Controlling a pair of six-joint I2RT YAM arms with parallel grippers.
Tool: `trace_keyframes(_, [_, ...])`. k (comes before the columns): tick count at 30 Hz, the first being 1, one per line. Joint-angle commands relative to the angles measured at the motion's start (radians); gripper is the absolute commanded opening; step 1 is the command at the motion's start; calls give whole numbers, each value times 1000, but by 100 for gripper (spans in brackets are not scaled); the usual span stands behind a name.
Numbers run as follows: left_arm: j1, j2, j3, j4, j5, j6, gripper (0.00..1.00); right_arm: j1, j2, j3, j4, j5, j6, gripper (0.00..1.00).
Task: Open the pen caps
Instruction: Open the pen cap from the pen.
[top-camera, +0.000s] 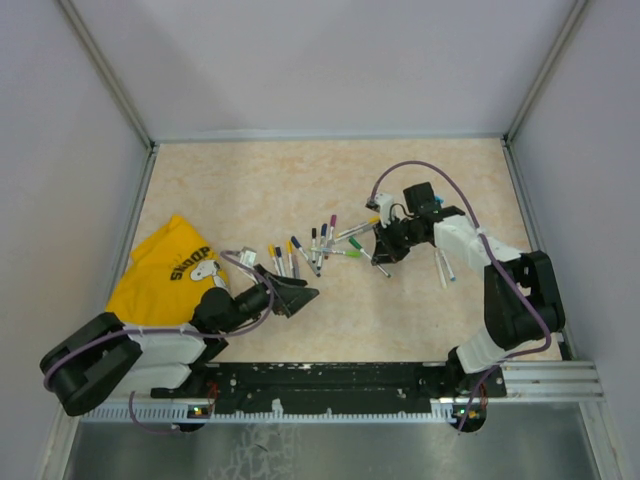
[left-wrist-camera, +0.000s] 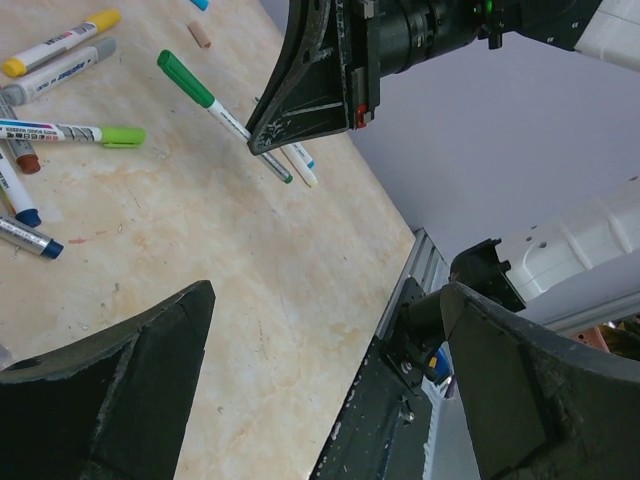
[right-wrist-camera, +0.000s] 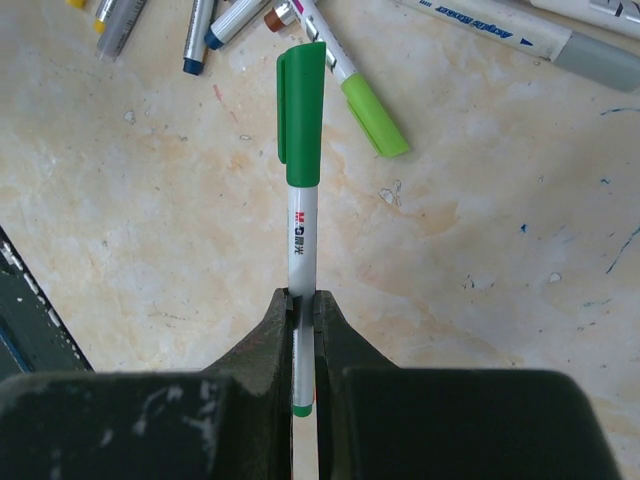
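Meanwhile the right arm (top-camera: 465, 240) bends inward, jaws clamped on a green-capped pen (right-wrist-camera: 300, 240) over the counter (right-wrist-camera: 150, 240), cap (right-wrist-camera: 302, 115) on, while the left arm (top-camera: 170, 345) lies low, jaws spread wide, empty.

In the right wrist view, the lower barrel of the green pen (right-wrist-camera: 302, 215) is visible between the right fingers (right-wrist-camera: 345, 345). A blue-tipped pen (right-wrist-camera: 198, 30) at 11 o'clock and a grey-ended pen (right-wrist-camera: 500, 25) at 1 o'clock run off the top edge. In the left wrist view, the lime-capped pen (left-wrist-camera: 80, 132) is cut off at 9 o'clock. From above, the left arm (top-camera: 150, 345) covers part of the yellow cloth (top-camera: 160, 275).
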Motion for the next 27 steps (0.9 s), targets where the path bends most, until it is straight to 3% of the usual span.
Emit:
trace_keyframes(1, [5, 28, 33, 73, 10, -15, 99, 11, -48, 8, 8, -33, -10, 0])
trace_keyframes(27, [7, 223, 107, 162, 38, 8, 98, 19, -56, 6, 13, -51, -8, 0])
